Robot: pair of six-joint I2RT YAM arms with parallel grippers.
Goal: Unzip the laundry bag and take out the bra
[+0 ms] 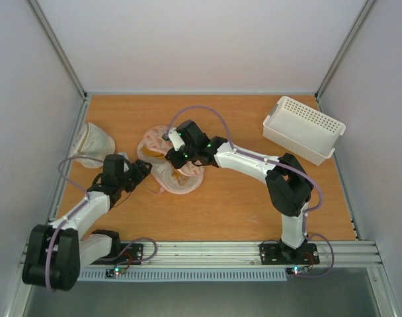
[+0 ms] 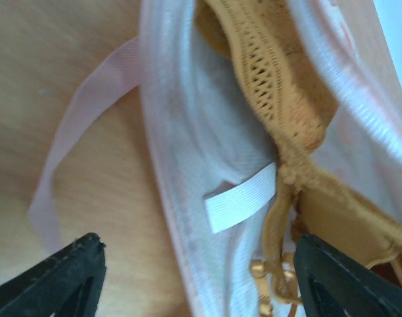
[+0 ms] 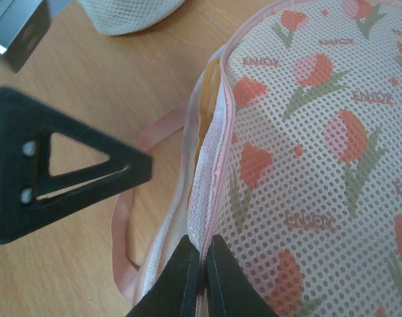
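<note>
The laundry bag (image 1: 153, 140) lies on the wooden table (image 1: 234, 211) left of centre, between the two grippers, its zipper edge parted. The mustard bra (image 2: 274, 79) shows through the opening, inside the pouch, next to a white tab (image 2: 241, 198) sewn to the lining. The pink loop (image 2: 75, 132) trails flat on the wood beside the bag. The right gripper (image 3: 202, 246) has its jaws pressed together on the bag's pink zipper edge. The left gripper (image 2: 200, 251) hovers at the opening with jaws wide apart, holding nothing. A mesh sack (image 1: 95, 142) sits near the left wall and a white basket (image 1: 303, 129) at the far right.
</note>
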